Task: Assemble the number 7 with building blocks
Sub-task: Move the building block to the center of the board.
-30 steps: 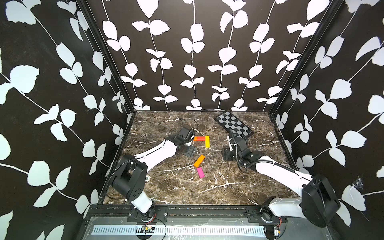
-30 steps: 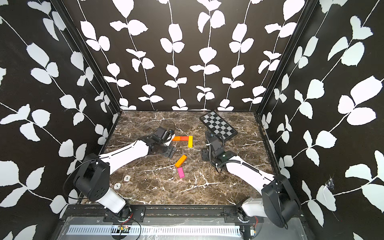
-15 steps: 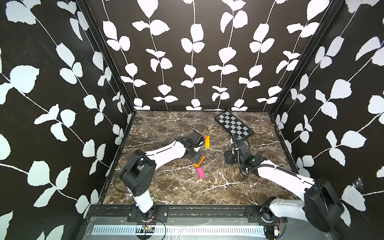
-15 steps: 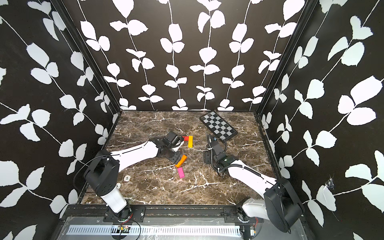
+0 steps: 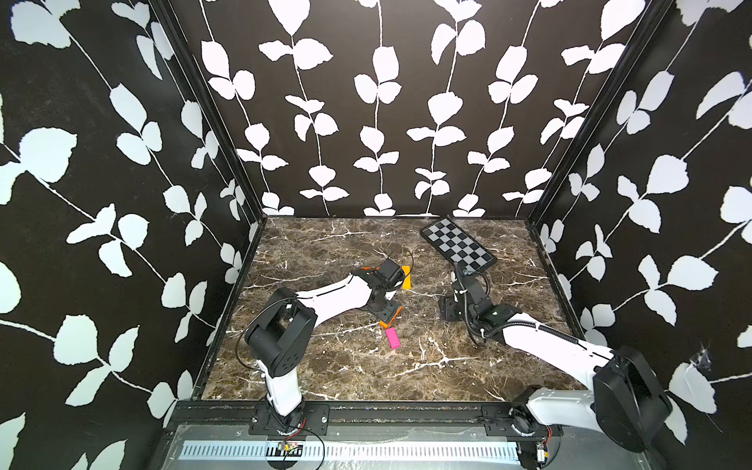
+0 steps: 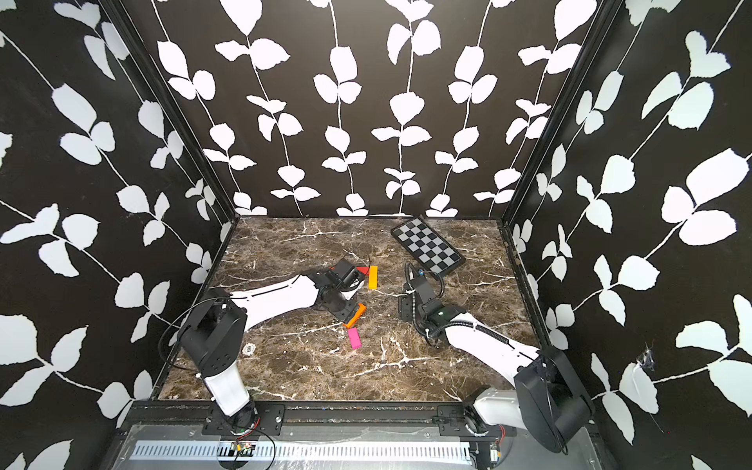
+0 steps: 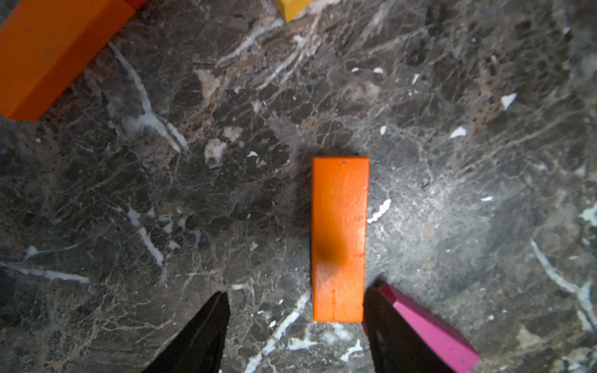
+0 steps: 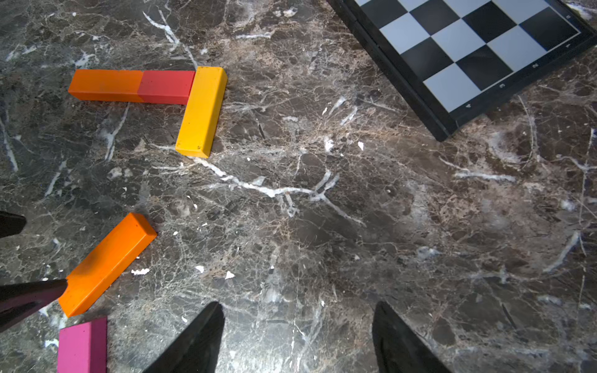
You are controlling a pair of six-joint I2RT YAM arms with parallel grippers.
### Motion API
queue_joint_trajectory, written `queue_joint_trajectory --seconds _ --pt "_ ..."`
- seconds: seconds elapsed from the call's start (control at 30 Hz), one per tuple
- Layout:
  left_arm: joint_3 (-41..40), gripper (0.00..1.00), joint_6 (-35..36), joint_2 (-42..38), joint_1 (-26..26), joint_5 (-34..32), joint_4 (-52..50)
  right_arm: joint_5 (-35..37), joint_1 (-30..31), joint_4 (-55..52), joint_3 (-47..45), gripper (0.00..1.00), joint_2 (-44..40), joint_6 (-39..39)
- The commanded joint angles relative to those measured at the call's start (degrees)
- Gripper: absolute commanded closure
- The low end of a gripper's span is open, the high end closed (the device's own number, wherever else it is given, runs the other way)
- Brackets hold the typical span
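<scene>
An orange block (image 8: 106,85) and a red-orange block (image 8: 166,87) lie end to end, with a yellow block (image 8: 202,111) hanging down from their right end. A loose orange block (image 7: 339,239) lies slanted on the marble, and a pink block (image 7: 433,326) sits just past its near end. My left gripper (image 7: 297,323) is open and straddles that end of the loose orange block. One finger touches the block's side; the other stands well clear of it. In the top left view my left gripper (image 5: 386,313) covers most of the block. My right gripper (image 8: 297,336) is open over bare marble.
A black-and-grey checkered board (image 5: 457,244) lies at the back right, behind my right gripper (image 5: 445,309). Black walls with white leaves close in the marble floor on three sides. The pink block (image 6: 354,338) lies in front of my left gripper (image 6: 346,311).
My left arm swung from beside the orange and red-orange bar to over the loose orange block, and its jaws narrowed. The right gripper shifted only slightly.
</scene>
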Motion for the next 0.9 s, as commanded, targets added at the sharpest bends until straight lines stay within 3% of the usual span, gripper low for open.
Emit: queue_joint_trajectory --seconds 0.0,0.4,0.87 --pt "1.3 0.32 -0.3 1.0 -0.9 0.3 -1.1 1.4 0.2 1.2 -0.1 0.28 0.1 0.9" --pt "2.8 0.34 -0.9 5.0 -1.5 0.5 -0.9 1.5 0.1 1.9 -0.9 0.26 0.2 1.5" --pt "4.2 0.52 -1.1 6.7 -1.5 1.6 -1.2 1.1 0.1 2.0 -1.1 0.26 0.7 1.6"
